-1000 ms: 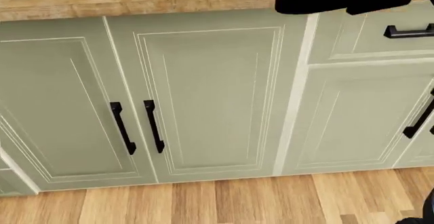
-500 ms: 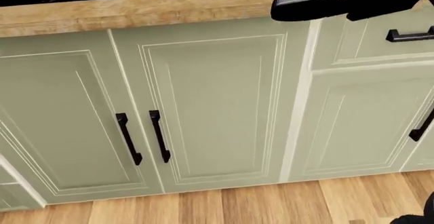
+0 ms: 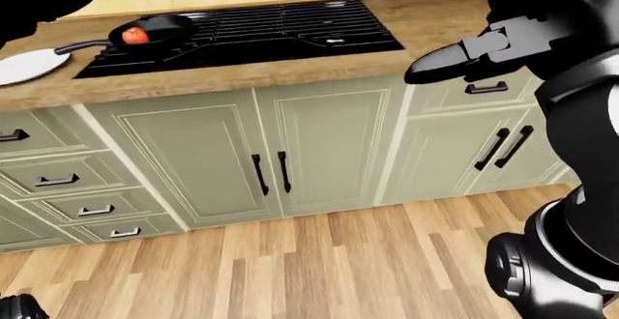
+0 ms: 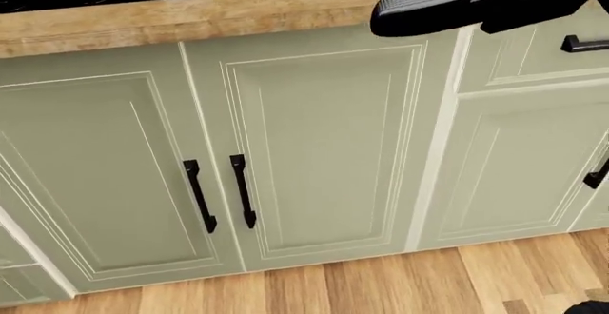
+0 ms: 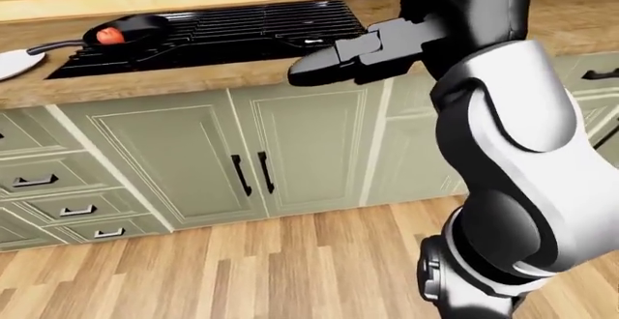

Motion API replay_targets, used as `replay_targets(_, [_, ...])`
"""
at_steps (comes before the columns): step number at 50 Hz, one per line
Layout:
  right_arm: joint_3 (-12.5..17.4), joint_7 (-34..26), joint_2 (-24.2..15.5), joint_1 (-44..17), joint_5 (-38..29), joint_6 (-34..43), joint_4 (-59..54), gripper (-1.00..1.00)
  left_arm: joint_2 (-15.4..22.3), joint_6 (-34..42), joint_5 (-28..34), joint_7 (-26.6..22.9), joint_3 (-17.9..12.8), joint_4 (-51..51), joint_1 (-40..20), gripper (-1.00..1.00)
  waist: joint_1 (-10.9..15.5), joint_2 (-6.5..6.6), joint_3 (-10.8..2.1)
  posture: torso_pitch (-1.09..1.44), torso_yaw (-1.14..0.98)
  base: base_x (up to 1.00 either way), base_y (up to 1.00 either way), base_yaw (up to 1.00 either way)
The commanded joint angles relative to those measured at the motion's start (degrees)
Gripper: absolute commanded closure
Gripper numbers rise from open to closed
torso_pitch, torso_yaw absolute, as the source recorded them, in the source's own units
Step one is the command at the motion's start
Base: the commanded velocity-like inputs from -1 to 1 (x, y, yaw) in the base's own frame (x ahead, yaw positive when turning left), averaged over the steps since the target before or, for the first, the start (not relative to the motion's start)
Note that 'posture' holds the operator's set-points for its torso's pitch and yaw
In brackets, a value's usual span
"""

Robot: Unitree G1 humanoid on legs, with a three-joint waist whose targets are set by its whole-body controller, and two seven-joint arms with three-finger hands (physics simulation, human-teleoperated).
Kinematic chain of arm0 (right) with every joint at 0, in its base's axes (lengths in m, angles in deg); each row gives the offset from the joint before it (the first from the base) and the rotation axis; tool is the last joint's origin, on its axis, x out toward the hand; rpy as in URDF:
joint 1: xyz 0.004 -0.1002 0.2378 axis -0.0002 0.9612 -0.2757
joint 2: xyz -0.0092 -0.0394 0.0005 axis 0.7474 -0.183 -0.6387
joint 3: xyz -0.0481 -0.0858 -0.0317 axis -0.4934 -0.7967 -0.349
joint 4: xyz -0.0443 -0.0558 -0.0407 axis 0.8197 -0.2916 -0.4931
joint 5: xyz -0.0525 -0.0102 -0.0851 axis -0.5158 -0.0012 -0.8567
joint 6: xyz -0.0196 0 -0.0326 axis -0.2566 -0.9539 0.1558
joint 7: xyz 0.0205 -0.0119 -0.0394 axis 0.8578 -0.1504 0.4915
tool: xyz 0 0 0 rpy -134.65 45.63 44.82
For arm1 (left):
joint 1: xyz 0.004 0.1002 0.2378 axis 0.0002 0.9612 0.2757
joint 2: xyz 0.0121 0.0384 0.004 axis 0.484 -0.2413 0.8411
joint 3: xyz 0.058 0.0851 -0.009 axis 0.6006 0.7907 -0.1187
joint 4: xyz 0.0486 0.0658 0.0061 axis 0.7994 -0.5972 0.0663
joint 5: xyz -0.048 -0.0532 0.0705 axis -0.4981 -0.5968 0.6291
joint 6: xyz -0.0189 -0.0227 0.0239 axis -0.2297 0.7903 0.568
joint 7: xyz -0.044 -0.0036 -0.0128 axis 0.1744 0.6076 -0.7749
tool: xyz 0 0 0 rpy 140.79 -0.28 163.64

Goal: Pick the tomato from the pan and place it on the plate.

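On stove [image 3: 242,32], far left end: pan [image 3: 154,29] with tomato [image 3: 136,35] inside. Plate [image 3: 29,66] just left of stove. Right hand [image 3: 464,59] right of stove, holds nothing, fingers look straight. Left hand: cannot tell. Best: step left first, reach from above, squeeze softly.

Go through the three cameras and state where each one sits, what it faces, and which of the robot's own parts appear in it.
Left-eye view: on the head, looking down across the counter at the stove, pan, tomato and plate; right hand enters from the right.
Right-eye view: beside it, nearly the same scene; the right arm fills the right side.
Head view: tilted lower, at the cabinet doors and floor; the hand at the top and a bit of another black robot part at the bottom right corner.
All share the paired door handles.
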Motion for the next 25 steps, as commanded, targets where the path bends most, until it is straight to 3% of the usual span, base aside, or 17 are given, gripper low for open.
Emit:
replay_targets(1, [0.4,0.2,-0.5,-2.5,0.3,-1.1,0.7,-1.00,1.3,-1.7,-1.2,0.4,-2.4,-0.7,-1.6,-1.00,0.6,-0.61,-1.94,0.00,0.00,0.02,0.37,0.00])
replay_targets(3, [0.6,0.2,-0.7,-2.3,0.6,-1.6,0.5,-1.00,1.4,-2.3,-1.2,0.3,-2.4,-1.0,-1.1,-1.00,0.9,-0.07,-2.20,0.00,0.00,0.03,0.38,0.00])
replay_targets(7, [0.6,0.6,-1.0,-2.5,1.3,-1.4,0.6,-1.00,1.6,-2.5,-0.3,-0.1,-2.0,-1.0,-0.7,-1.00,0.7,2.02,-0.70,0.00,0.00,0.05,0.42,0.00])
replay_targets(10, [0.3,0.9,-0.9,-2.4,1.4,-1.8,0.4,-1.00,1.5,-2.2,-0.5,0.2,-1.8,-0.8,-1.1,-1.00,0.1,5.32,-0.92,0.00,0.00,0.06,0.48,0.00])
replay_targets(11, [0.1,0.9,-0.9,-2.5,1.4,-1.7,0.5,-1.00,1.6,-2.1,-0.5,0.2,-1.8,-0.7,-1.2,-1.00,-0.1,7.36,-1.62,0.00,0.00,0.06,0.51,0.00])
replay_targets(12, [0.2,0.9,-0.9,-2.5,1.6,-1.7,0.6,-1.00,1.6,-2.2,-0.3,0.1,-1.7,-0.7,-1.2,-1.00,-0.5,8.26,-2.24,0.00,0.00,0.05,0.52,0.00])
replay_targets(13, [0.2,0.9,-1.0,-2.5,1.6,-1.6,0.7,-1.00,1.6,-2.1,-0.1,0.0,-1.7,-0.8,-1.1,-1.00,0.3,6.98,-1.15,0.00,0.00,0.07,0.52,0.00])
replay_targets(14, [0.3,0.9,-1.0,-2.4,1.7,-1.6,0.7,-1.00,1.7,-2.1,0.1,-0.1,-1.7,-0.9,-1.1,-1.00,-0.1,6.95,-0.40,0.00,0.00,0.05,0.52,0.00])
replay_targets(17, [0.4,0.9,-1.2,-2.3,2.0,-1.6,0.8,-1.00,1.6,-2.0,0.5,-0.3,-1.6,-0.7,-1.1,-1.00,0.0,4.59,-0.55,0.00,0.00,0.07,0.52,0.00])
replay_targets(22, [-0.3,0.9,-0.9,-2.1,1.9,-1.8,0.9,-1.00,1.1,-1.4,1.2,-0.6,-1.7,-0.6,-1.1,-1.00,0.3,1.87,-0.14,0.00,0.00,0.08,0.53,0.00])
replay_targets(24, [-0.4,0.8,-0.9,-2.0,1.7,-1.7,1.0,-1.00,1.0,-1.3,1.3,-0.6,-1.7,-0.6,-1.1,-1.00,0.5,-0.44,-0.87,0.00,0.00,0.08,0.53,0.00])
replay_targets(25, [-0.5,0.6,-0.8,-1.9,1.5,-1.9,1.0,-1.00,0.9,-1.3,1.3,-0.6,-1.7,-0.5,-1.1,-1.00,0.1,0.83,-0.74,0.00,0.00,0.08,0.53,0.00])
